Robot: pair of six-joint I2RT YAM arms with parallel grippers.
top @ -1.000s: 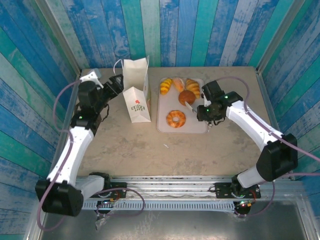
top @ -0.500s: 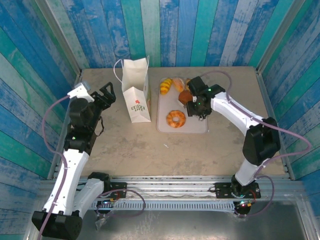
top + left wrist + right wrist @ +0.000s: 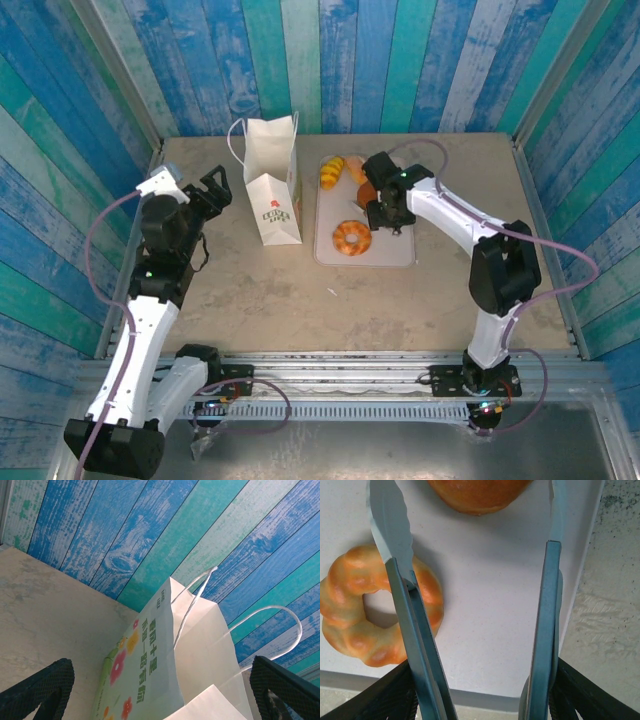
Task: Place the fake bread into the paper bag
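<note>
The white paper bag (image 3: 272, 185) stands upright left of the tray, its mouth open at the top. On the pale tray (image 3: 395, 250) lie a ring doughnut (image 3: 351, 237), an orange croissant (image 3: 332, 172) and a round brown bun (image 3: 369, 192), the bun partly under my right arm. My right gripper (image 3: 385, 210) hovers over the tray, part open, holding metal tongs (image 3: 410, 630). The tongs' blades are spread, one over the doughnut (image 3: 350, 615), with the bun (image 3: 475, 495) just beyond the tips. My left gripper (image 3: 212, 190) is open and faces the bag (image 3: 150, 675) from the left without touching it.
Blue and green plank walls close in the table (image 3: 250, 290) on three sides. A small pale scrap (image 3: 332, 292) lies on the tabletop in front of the tray. Bare tabletop (image 3: 615, 580) runs right of the tray's edge.
My right arm has swung left from the tray's right edge to above its middle, tongs in hand. The left arm drew back from the bag, then held still.
</note>
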